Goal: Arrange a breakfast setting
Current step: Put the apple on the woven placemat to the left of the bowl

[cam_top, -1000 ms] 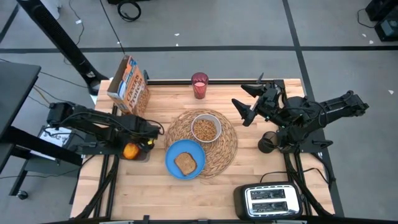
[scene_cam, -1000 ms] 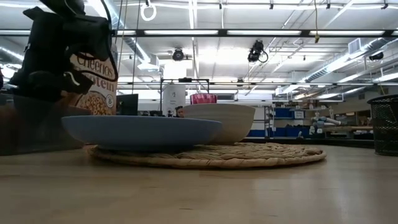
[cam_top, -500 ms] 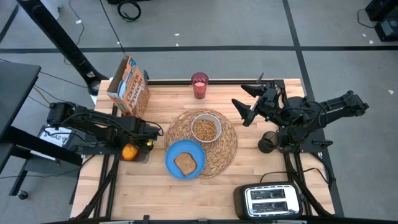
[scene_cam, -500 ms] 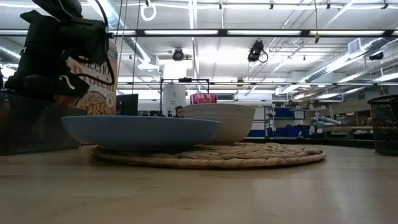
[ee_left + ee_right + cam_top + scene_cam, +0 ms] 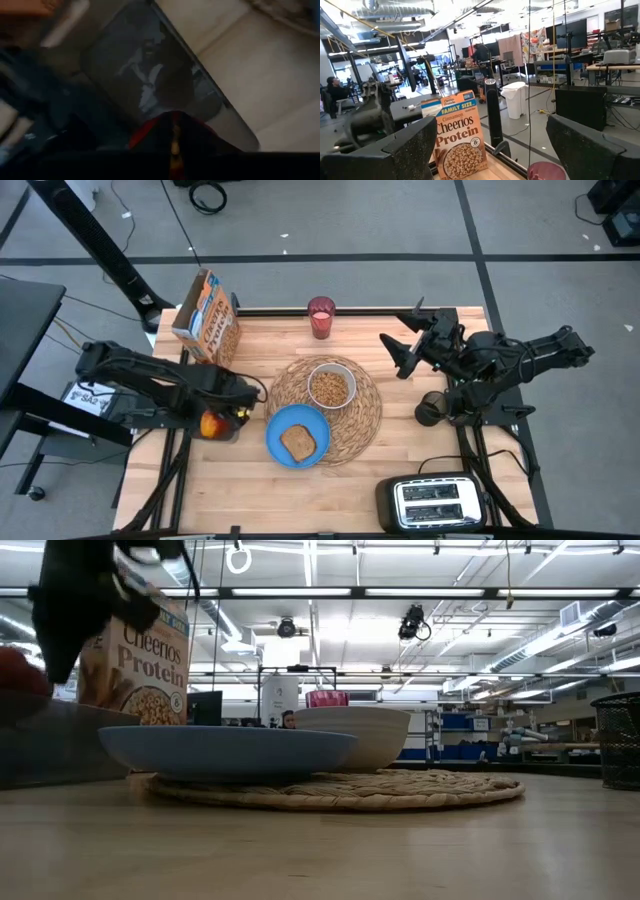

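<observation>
Left tool (image 5: 222, 415): fingers closed almost fully. The left wrist view shows red right at the fingertips, which we take to be the red apple (image 5: 211, 423), pinched at a narrow part. We cannot tell how much of it is actually held.

Directly under the tool is the dark tray (image 5: 150, 75), at the left edge of the surface (image 5: 400, 450).

Risk 1: such a thin grip on a round, smooth fruit may let go. The apple would then drop back into the tray, or roll off the nearby left edge.

Risk 2: the blue plate (image 5: 280, 425) lies just ahead of the tool, carrying the toast slice (image 5: 298, 442) and overlapping the woven placemat (image 5: 365, 415). A low carry could clip the plate rim and shift it.

Past the plate, the white bowl (image 5: 331, 366) holds cereal, so a knock there would spill it.

Off to the tool's side, toward the far edge, the Cheerios box (image 5: 205, 315) stands upright and tall. A swinging elbow could topple it.

Open room: bare wood between the tray and the box, and beside the mat.

Farther out, the red cup (image 5: 321, 315) sits at the far edge. The right tool (image 5: 400, 358) hangs wide open and empty beyond the mat.
</observation>
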`<action>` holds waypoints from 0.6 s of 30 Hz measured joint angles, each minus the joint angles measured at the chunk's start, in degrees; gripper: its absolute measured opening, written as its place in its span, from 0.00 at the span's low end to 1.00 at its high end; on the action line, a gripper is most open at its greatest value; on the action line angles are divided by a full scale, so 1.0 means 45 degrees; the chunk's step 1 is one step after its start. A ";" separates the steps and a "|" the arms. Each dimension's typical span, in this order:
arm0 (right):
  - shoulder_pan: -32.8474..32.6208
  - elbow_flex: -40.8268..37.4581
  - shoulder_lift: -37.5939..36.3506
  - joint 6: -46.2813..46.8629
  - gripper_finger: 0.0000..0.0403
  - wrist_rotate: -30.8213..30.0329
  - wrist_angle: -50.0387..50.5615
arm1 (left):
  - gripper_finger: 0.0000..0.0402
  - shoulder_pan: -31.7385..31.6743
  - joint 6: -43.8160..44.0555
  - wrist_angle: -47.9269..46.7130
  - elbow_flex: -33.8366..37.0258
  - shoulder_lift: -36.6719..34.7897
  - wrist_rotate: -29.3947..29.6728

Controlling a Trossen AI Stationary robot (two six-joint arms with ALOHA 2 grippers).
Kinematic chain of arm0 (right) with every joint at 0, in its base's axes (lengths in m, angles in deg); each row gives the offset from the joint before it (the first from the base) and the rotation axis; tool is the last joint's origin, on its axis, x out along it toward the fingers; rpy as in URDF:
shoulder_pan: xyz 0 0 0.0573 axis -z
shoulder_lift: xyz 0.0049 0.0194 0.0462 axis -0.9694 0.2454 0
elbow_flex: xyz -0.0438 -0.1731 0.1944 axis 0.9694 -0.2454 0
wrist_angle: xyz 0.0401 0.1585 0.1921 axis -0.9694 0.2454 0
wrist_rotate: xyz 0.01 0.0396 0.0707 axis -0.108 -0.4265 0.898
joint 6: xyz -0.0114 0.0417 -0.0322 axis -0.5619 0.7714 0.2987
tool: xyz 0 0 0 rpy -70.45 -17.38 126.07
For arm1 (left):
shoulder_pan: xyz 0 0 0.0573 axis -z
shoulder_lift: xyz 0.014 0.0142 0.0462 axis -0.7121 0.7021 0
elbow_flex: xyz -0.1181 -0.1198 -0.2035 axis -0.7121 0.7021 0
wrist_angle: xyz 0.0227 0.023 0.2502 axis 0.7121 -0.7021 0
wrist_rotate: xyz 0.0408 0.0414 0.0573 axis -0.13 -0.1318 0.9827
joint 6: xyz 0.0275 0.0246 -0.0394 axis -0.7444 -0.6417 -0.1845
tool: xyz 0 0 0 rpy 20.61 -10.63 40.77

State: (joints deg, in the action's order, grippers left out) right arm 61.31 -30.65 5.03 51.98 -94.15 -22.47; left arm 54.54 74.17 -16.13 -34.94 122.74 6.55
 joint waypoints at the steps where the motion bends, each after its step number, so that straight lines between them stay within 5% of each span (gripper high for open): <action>1: 0.0000 0.0000 -0.0006 0.0002 0.94 -0.0003 -0.0003 | 0.05 0.0220 0.0068 -0.0412 -0.0495 -0.0064 0.0250; 6: 0.0000 0.0000 -0.0006 0.0004 0.94 -0.0008 0.0001 | 0.06 0.1229 0.0433 -0.0922 -0.2698 -0.0606 0.2350; 13: 0.0000 0.0000 -0.0006 0.0043 0.94 -0.0008 0.0001 | 0.05 0.1862 -0.0952 0.2472 -0.3202 -0.1058 0.7193; 18: 0.0000 0.0000 -0.0001 0.0054 0.94 -0.0003 -0.0069 | 0.05 0.0787 -0.3496 0.5580 -0.2786 0.0029 0.7890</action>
State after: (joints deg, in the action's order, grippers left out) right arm 61.31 -30.65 5.03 52.22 -94.17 -22.78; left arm 58.08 58.44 8.98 -47.48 122.87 42.06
